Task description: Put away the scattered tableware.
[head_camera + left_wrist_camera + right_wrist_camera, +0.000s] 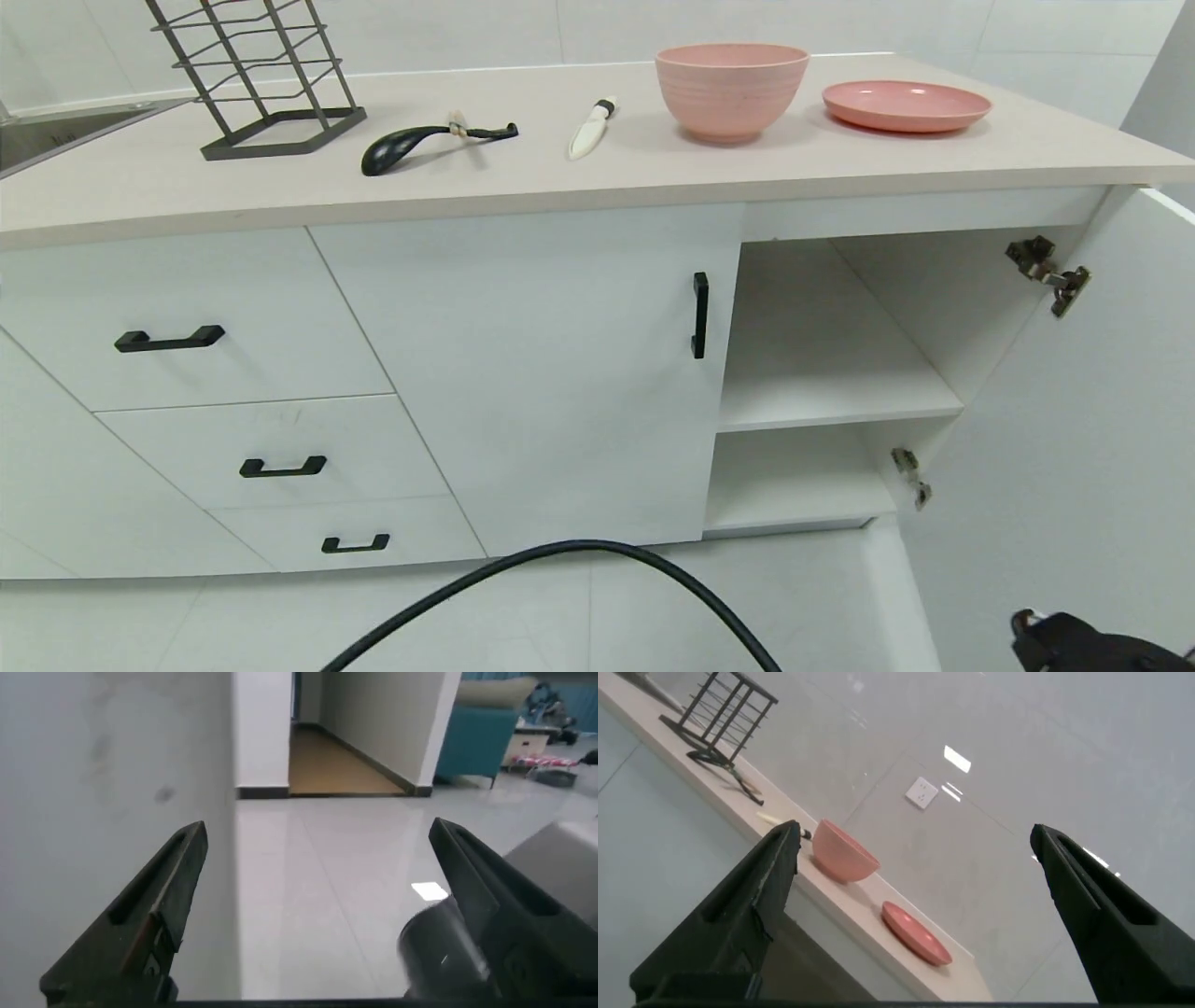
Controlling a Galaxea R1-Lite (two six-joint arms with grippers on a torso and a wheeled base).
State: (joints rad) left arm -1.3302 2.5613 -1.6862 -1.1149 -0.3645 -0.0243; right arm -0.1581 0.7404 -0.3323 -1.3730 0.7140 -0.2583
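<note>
Left gripper point(318, 826) gapes empty over tiled floor point(327, 887), right gripper point(915, 829) gapes empty in front of the counter point(560, 182), which carries rack point(271, 84), black spoon point(411, 145), white knife point(590, 131), pink bowl point(730, 89) and, nearest its right edge, plate point(906, 105), above an open cabinet point(831, 392).

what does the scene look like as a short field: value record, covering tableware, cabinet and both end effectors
countertop: carries all the tableware
plate: pink, flat, toward the right end
bowl: pink, upright, beside the plate
ladle: black, lying near the wire rack
white utensil: lying between ladle and bowl
cabinet door: right one swung open, shelves showing
left end effector: open, holding nothing
right end effector: open, holding nothing
</note>
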